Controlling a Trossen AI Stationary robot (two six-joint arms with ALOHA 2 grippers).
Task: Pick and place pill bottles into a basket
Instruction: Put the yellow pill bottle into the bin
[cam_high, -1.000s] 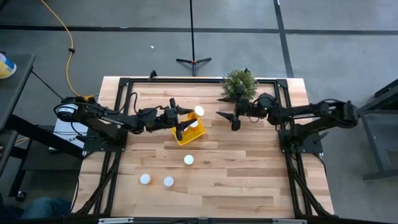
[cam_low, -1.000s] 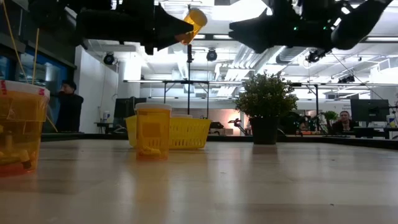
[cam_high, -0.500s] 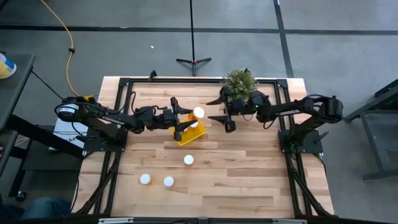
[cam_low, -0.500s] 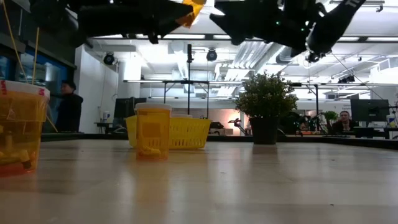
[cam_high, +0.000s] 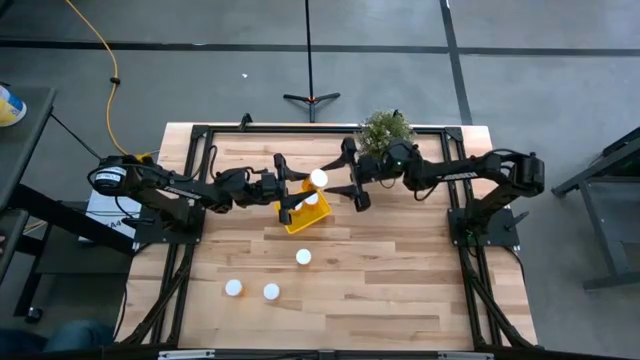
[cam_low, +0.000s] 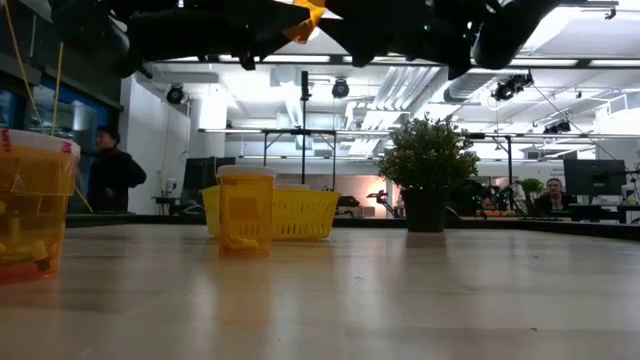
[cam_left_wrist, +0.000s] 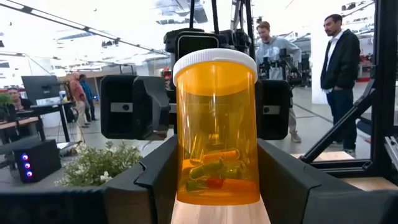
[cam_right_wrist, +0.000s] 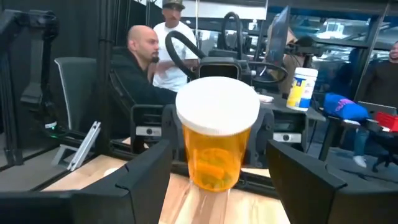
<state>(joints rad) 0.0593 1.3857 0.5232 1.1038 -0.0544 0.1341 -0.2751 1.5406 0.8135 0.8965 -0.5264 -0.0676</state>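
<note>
Above the basket (cam_high: 301, 212), near the table's middle toward its far edge, a pill bottle (cam_high: 319, 179) is held up in the air by the left gripper (cam_high: 291, 190), whose fingers are clenched on the orange body; in the left wrist view the bottle (cam_left_wrist: 216, 127) is seen upright between the two dark fingers (cam_left_wrist: 149, 180), its white cap uppermost and capsules lying at its bottom; the right gripper (cam_high: 351, 176) is brought close to the bottle from the plant's side, its fingers spread wide and released, with nothing clasped between them; in the right wrist view the same bottle (cam_right_wrist: 217, 130) is framed between those parted fingers (cam_right_wrist: 146, 171), apart from both; in the low view the held bottle (cam_low: 306, 14) is glimpsed at the upper edge among the dark arms.

In the basket a white cap (cam_high: 311, 199) is seen from above; whether more bottles lie under the left arm cannot be told; three bottles stand on the bare wood nearer the front: one (cam_high: 303, 257) just below the basket, and two side by side, (cam_high: 233, 288) and (cam_high: 271, 291), toward the left front; in the low view one of them (cam_low: 245, 210) is seen in front of the basket (cam_low: 300, 213) and another (cam_low: 33, 205) looms at the left edge.

A potted plant (cam_high: 385, 131) stands at the table's (cam_high: 400, 290) far edge, beside the right arm; people are seen in the room beyond the table.
</note>
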